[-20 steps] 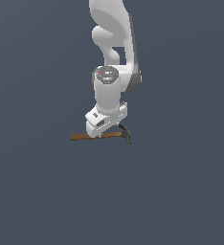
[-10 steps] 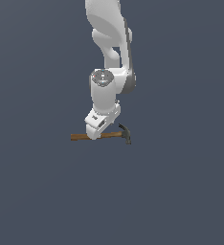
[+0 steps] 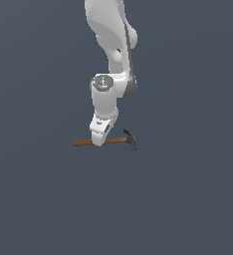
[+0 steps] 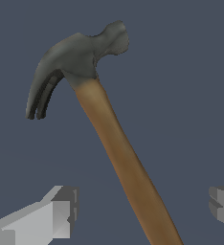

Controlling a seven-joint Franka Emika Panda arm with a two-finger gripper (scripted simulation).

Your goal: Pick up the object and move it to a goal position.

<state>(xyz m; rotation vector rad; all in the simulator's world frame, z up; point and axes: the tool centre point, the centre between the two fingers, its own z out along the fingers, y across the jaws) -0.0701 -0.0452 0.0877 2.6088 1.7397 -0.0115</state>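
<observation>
step: grasp | hammer (image 3: 106,142) lies flat on the floor, head toward the exterior view's right | gripper (image 4: 142,210) is spread wide, handle (image 4: 126,165) between the fingers (image 4: 61,210), untouched | advice: handle to be centred before closing, then lifted level

1. You see one uniform dark slate-blue backdrop (image 3: 188,199) filling the whole exterior view.
2. You cannot tell floor from wall: no horizon, seam or corner shows.
3. The wrist view shows the same flat blue-grey surface (image 4: 181,72), with only faint mottling.
4. Light is even and diffuse; you get no distinct cast shadows on the surface.
</observation>
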